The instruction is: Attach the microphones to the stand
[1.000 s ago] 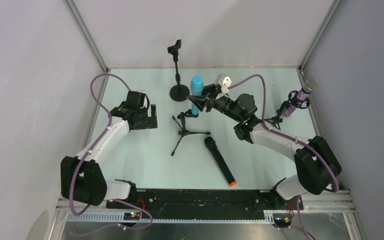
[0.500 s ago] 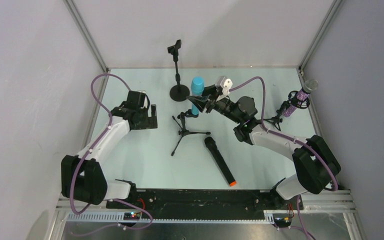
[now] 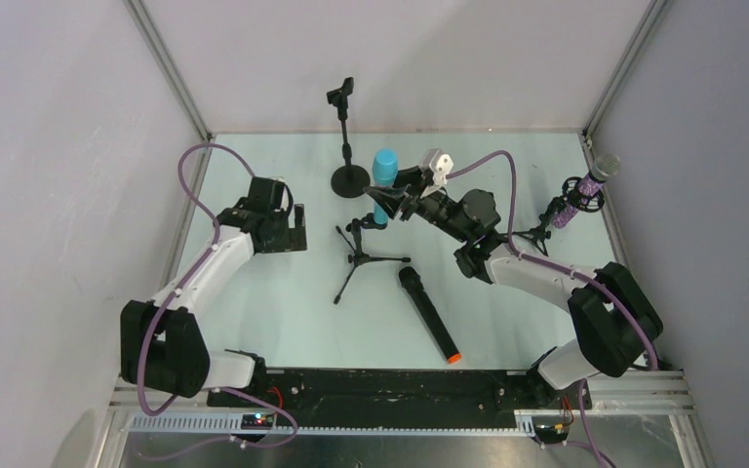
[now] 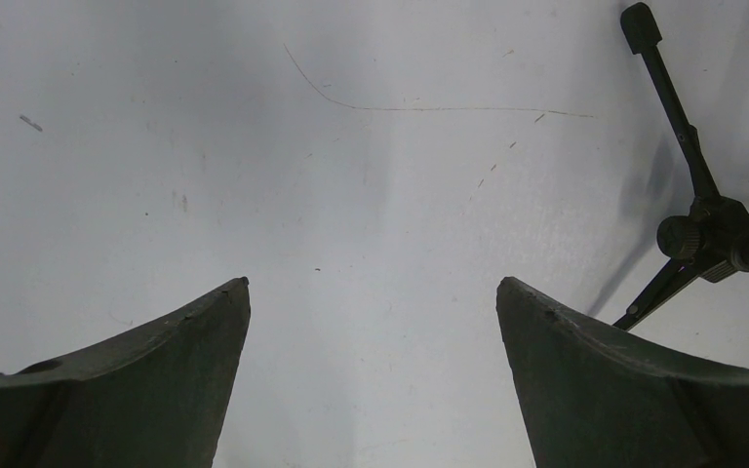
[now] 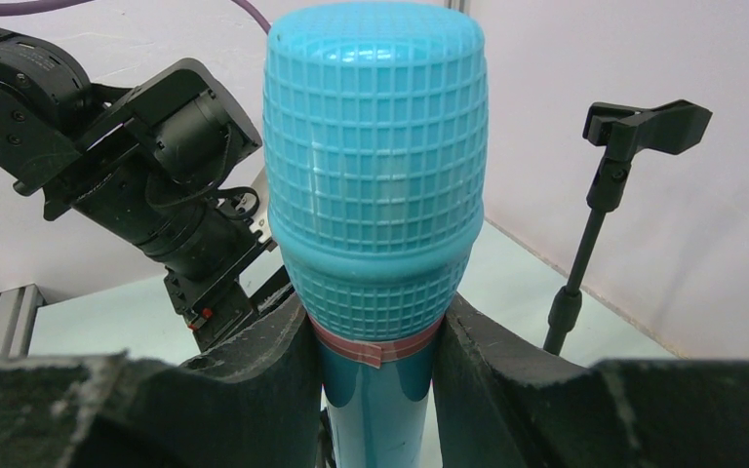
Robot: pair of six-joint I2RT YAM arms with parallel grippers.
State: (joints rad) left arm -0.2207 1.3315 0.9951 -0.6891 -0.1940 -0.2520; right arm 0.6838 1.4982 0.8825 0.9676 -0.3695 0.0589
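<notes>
Looking like a robotics lab test cell: plain white walls w/ alu frame boxing in a pale bench, two arms sitting bolted at its edge, purple cables looping.

Overhead view: we log a pale green tabletop closed in by plain pale walls: left wall, far wall, right wall.

Two aluminium frame posts rise from the far corners, the left post and the right post, both slanting outward in this view.

Along the near edge lies a black mounting plate. Just nearer than it runs a slotted grey cable duct. We see a small circuit board at the duct's left part and a second board at its right end.

Left wrist view: a thin curved scratch crosses the tabletop. A short dark mark lies well to its left.
</notes>
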